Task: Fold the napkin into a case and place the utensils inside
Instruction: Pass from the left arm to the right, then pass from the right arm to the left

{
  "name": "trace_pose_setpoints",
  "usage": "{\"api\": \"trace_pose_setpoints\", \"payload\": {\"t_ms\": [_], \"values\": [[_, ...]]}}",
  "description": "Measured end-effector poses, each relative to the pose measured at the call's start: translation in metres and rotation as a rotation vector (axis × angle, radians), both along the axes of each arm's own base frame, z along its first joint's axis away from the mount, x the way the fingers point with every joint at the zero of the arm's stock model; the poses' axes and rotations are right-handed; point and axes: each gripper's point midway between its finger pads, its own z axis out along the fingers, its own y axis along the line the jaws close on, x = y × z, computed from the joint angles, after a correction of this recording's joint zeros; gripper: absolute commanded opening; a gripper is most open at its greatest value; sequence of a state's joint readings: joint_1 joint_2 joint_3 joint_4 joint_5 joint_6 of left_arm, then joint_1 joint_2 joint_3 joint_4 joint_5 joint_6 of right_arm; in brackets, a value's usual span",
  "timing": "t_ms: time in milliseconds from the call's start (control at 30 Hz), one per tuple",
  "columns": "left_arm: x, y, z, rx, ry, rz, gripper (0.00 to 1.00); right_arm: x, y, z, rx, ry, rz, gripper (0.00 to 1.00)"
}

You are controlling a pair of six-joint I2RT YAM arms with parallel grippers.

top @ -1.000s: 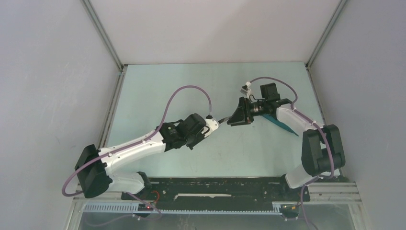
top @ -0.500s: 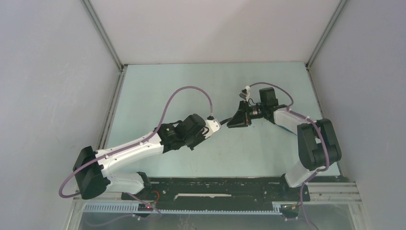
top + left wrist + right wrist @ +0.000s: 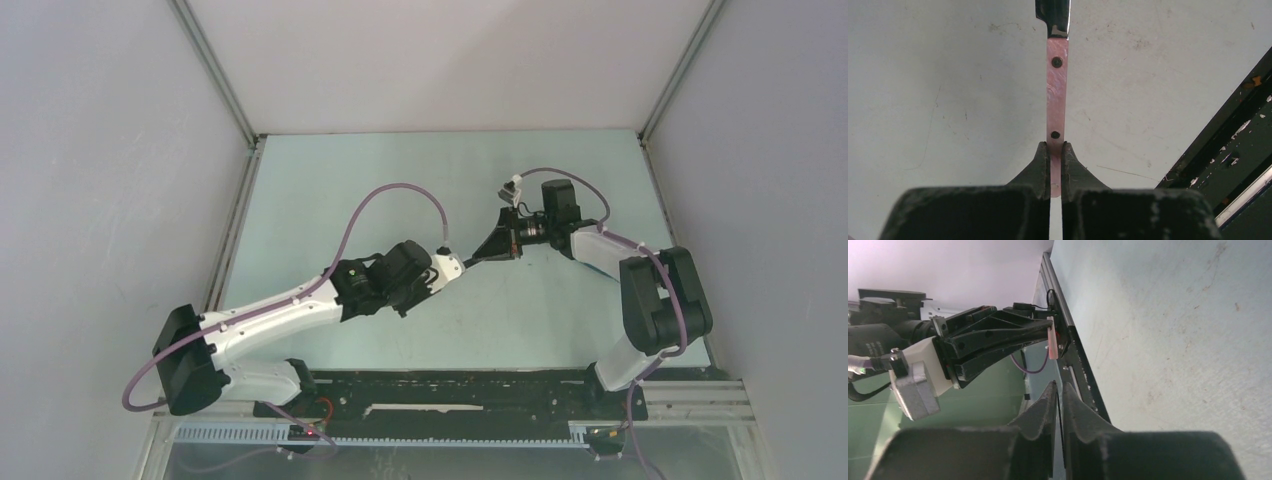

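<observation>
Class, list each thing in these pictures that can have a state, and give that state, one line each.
knife, held at the end of its pink handle.
left claw, shut on the knife.
right claw, nearly shut around the blade; grip unclear.

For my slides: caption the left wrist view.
Left pincer grips the knife by its pink riveted handle, blade pointing away over the table.

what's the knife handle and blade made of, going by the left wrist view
Knife handle: probably plastic or resin, glossy; pink pearly swirl, pinned by two dark rivets. Blade: looks like polished metal; dark, mirror-like reflection.
</observation>
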State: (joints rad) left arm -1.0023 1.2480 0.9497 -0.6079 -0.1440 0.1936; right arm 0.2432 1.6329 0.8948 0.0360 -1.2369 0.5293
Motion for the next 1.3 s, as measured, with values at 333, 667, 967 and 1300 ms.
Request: {"api": "trace_pose_setpoints", "payload": {"t_ms": [333, 667, 967, 1300], "values": [[-0.006, 0.000, -0.007, 0.008, 0.026, -0.012, 0.40, -0.018, -0.003, -0.007, 0.018, 0.039, 0.012, 0.00], [0.017, 0.010, 0.028, -0.180, 0.003, 0.152, 0.57, 0.007, -0.101, 0.003, -0.083, -0.010, -0.435, 0.00], [0.017, -0.007, 0.115, -0.624, 0.001, 0.167, 0.55, 0.016, -0.268, 0.007, -0.124, -0.060, -1.025, 0.00], [-0.023, -0.025, 0.108, -0.677, 0.101, 0.097, 0.61, -0.011, -0.338, -0.001, -0.118, -0.008, -1.288, 0.00]]}}
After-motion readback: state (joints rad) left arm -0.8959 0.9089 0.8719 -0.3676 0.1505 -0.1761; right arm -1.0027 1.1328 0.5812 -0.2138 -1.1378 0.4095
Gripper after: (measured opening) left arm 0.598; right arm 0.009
